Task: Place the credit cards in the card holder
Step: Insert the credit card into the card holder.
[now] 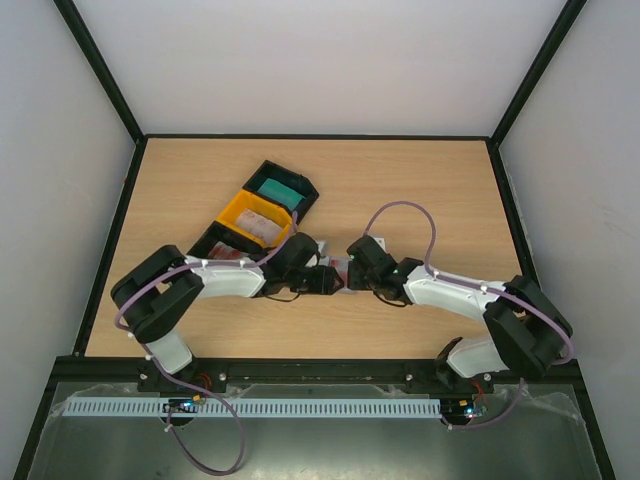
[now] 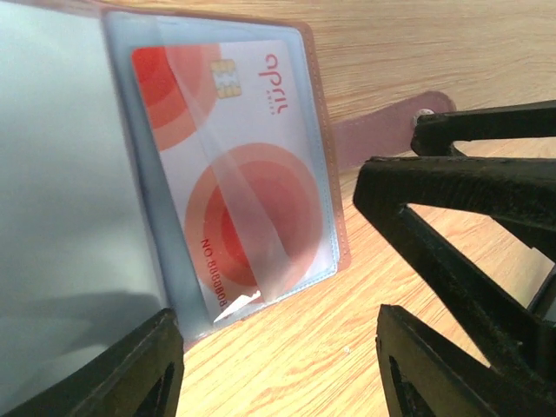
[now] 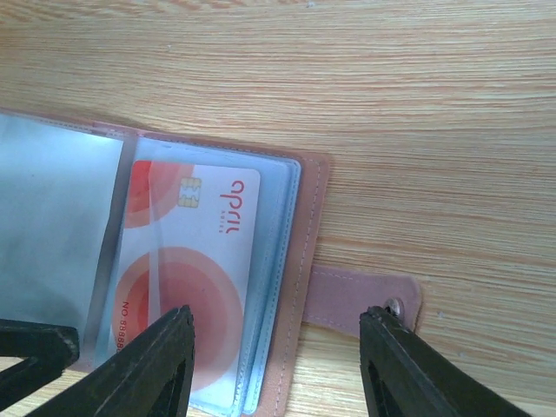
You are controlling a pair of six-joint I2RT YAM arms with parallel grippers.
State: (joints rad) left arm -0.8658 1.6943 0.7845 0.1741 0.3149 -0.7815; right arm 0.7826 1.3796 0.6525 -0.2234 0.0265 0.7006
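Observation:
The card holder lies open on the wooden table, its brown cover and snap strap to the right. A red-and-white credit card sits inside one clear sleeve, also seen as the same card in the left wrist view. My right gripper is open, one finger over the card and the other by the strap's snap. My left gripper is open over bare wood just below the holder's corner, holding nothing. From above, both grippers meet at the holder. More credit cards lie in the trays.
Three open trays stand in a diagonal row at the back left: a black tray with a teal card, a yellow tray with pale cards, and a black tray with red-and-white cards. The right gripper's fingers crowd the left wrist view.

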